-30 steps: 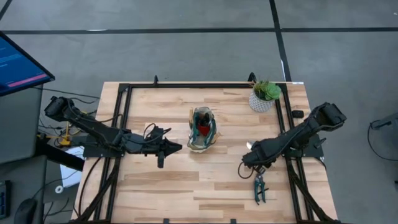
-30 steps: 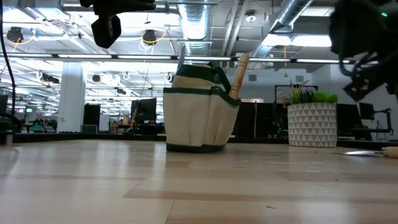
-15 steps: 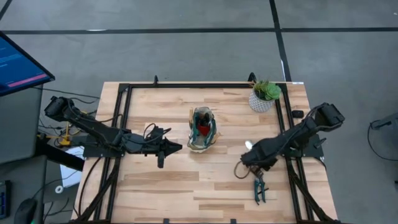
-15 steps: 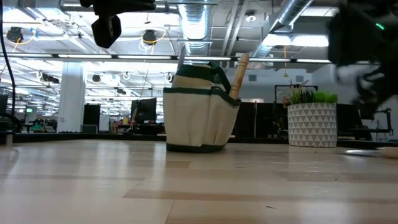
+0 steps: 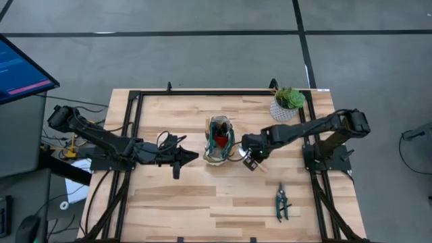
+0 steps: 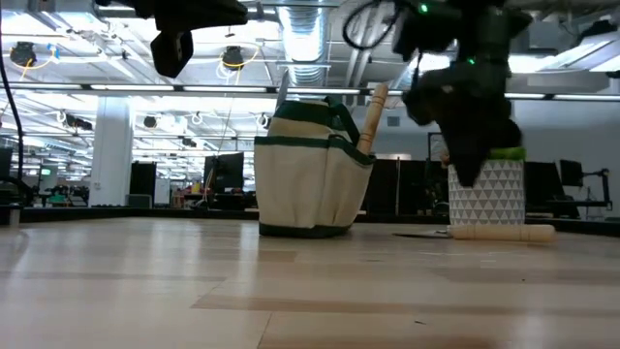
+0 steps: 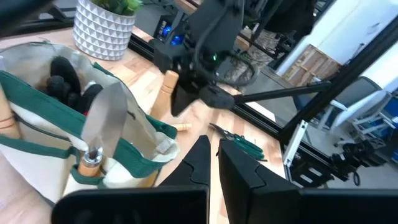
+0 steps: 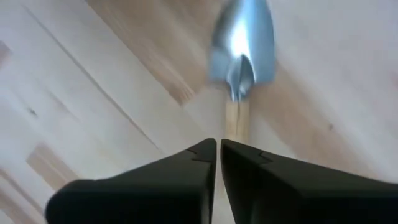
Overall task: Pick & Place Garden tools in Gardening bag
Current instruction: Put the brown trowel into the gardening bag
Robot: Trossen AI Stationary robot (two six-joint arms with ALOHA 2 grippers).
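The beige gardening bag (image 5: 219, 140) with green trim stands upright mid-table. It holds a trowel, blade up (image 7: 102, 118), dark gloves (image 7: 68, 81) and a wooden handle (image 6: 373, 116). Another trowel (image 8: 241, 50) lies flat on the table just right of the bag, its wooden handle (image 6: 499, 233) pointing away from the bag. My right gripper (image 5: 251, 160) hangs shut above that trowel's handle, pointing steeply down, clear of it in the low view. My left gripper (image 5: 192, 158) waits shut, raised, left of the bag. Green-handled pruning shears (image 5: 281, 202) lie near the front right.
A green plant in a white patterned pot (image 5: 287, 104) stands at the far right corner. A black frame (image 5: 135, 135) runs along the table's edges. Bare wood lies in front of the bag and toward the near edge.
My right gripper has swung from beside the pruning shears at the front right toward the bag, ending just right of it. It has tipped to point more steeply down. My left gripper has kept still.
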